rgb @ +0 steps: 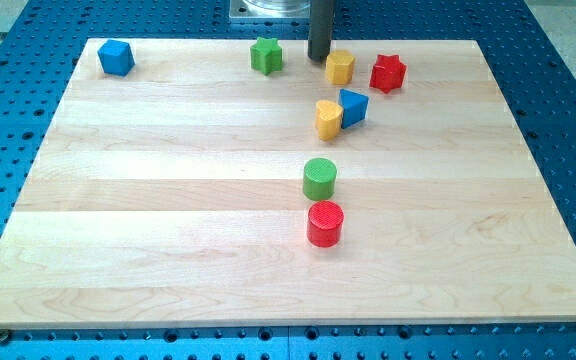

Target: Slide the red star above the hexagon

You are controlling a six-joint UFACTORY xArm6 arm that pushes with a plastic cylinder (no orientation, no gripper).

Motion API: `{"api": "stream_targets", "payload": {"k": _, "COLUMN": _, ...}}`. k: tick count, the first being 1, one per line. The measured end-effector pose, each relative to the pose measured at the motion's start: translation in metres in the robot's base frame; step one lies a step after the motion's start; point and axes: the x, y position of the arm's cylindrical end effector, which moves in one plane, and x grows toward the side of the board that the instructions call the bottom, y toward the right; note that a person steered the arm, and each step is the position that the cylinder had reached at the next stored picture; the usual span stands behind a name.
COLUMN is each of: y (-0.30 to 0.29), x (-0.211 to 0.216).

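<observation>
Upright dark rod at the wooden board's [168,200] far edge.
My tip [318,58], holding nothing, sits just at nine o'clock of the yellow hexagon block [340,68]; red star block [388,73] at its three o'clock.

Two blue blocks [116,57] [353,107], two green [266,55] [319,178], two yellow [340,68] [328,119], two red [388,73] [325,223].

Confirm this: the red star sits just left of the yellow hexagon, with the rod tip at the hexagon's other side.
Wrong side. The camera view shows the red star just to the view's right of the yellow hexagon; my tip is at the hexagon's left.
</observation>
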Motion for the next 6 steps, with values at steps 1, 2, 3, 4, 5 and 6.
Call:
{"api": "stream_targets", "payload": {"k": 1, "y": 0.023, "x": 0.028}}
{"api": "stream_targets", "payload": {"k": 2, "y": 0.029, "x": 0.051}}
{"api": "stream_targets", "payload": {"k": 3, "y": 0.029, "x": 0.100}}
{"api": "stream_targets", "payload": {"k": 4, "y": -0.015, "x": 0.054}}
{"api": "stream_targets", "payload": {"k": 5, "y": 0.023, "x": 0.028}}
{"api": "stream_targets", "payload": {"k": 6, "y": 0.100, "x": 0.014}}
